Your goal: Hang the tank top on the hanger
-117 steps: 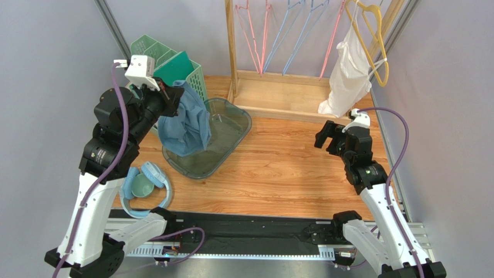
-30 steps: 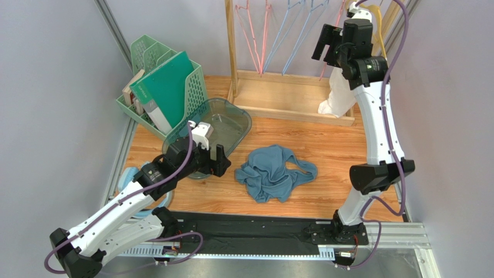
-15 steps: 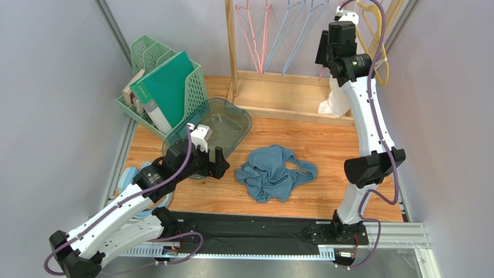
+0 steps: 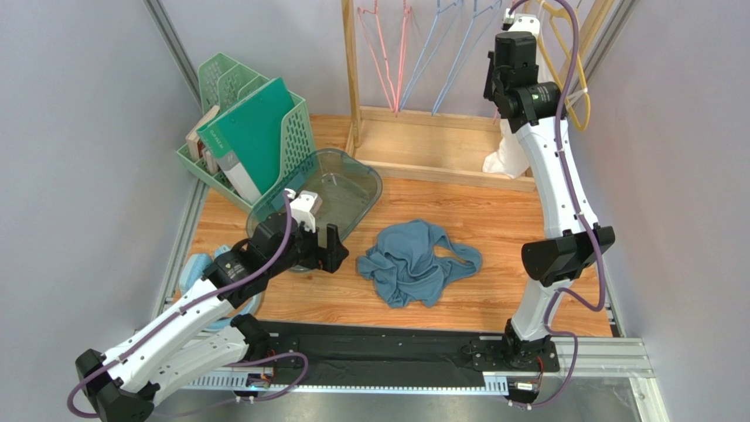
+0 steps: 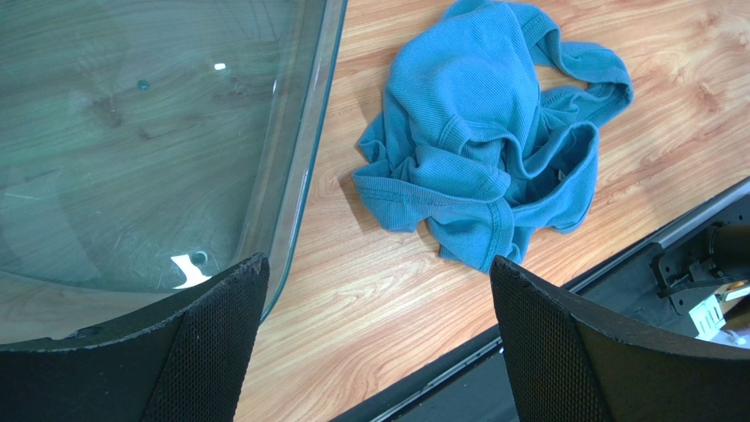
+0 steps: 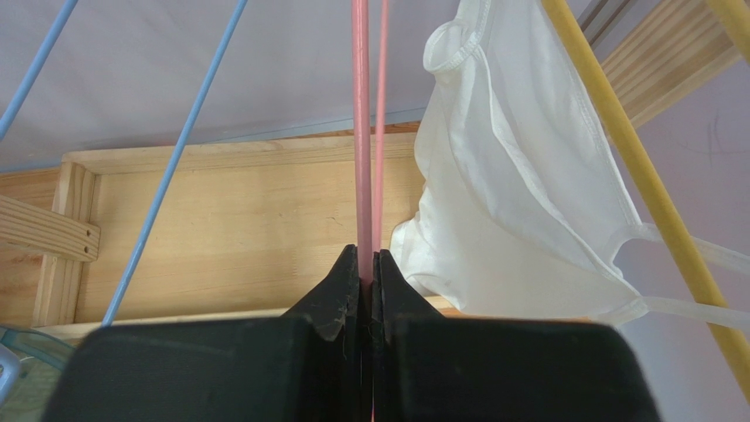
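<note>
Arm, right: stretched tall toward the wooden rack (image 4: 440, 145) at 1 o'clock; right pincer (image 6: 370, 264) pressed together on the pink hanger (image 6: 361, 132) wire. Arm, left: low, reaching forward; left pincer (image 5: 377, 268) spread wide, holding nothing, beside the clear tub (image 4: 352, 189). Garment: tank top (image 4: 418, 264) crumpled at tabletop (image 4: 511, 220) centre, 3 o'clock of left pincer.

The dusty-blue tank top (image 4: 419, 264) lies crumpled near the centre of the wooden table (image 4: 493, 220). Just to its left, the left gripper (image 4: 322, 253) hangs low with fingers spread, at the near rim of a clear tub (image 4: 352, 189). The right arm stretches up to the far wooden rack (image 4: 352, 79), its right gripper (image 4: 489, 88) at a pink hanger (image 4: 488, 109) beside a white garment (image 4: 503, 158).
</note>
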### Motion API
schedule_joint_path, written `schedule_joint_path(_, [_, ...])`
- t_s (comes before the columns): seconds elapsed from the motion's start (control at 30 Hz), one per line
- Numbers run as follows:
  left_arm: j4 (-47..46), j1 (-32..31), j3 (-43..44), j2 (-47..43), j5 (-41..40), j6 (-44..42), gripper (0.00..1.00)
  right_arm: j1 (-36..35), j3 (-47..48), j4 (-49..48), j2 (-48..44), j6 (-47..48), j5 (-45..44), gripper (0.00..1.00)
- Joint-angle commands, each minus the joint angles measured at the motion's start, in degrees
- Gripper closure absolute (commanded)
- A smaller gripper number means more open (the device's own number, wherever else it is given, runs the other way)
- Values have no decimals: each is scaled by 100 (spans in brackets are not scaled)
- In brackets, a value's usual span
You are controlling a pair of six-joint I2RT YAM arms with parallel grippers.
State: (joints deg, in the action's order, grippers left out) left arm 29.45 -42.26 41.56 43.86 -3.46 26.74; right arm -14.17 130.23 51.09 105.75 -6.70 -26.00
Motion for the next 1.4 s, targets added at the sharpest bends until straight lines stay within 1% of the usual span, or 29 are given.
schedule_joint_path(0.0, [-36,25,-43,-70,21,68,1,-15,178,-415,-415,213,42,100])
schedule_joint_path(0.33, [-141,25,-157,-79,-14,129,1,-15,195,-741,-837,327,244,100])
schedule_joint_path(0.5, [-221,25,-157,-35,21,112,1,-15,29,-600,-1056,214,218,100])
schedule_joint_path(0.73, [-72,25,-17,-35,4,-20,1,-15,-1375,-627,-1846,-59,139,100])
schedule_joint_path(0.93, [-54,25,-25,0,21,-55,1,-191,-2230,-609,-2454,-200,43,100])
schedule_joint_path(1.1, [-54,25,-43,62,12,-29,1,-577,-2844,-460,-2910,-253,-203,100])
schedule_joint_path(1.37, [-89,16,-25,176,30,-152,1,-1403,-3697,6,-3552,-490,-1011,100])
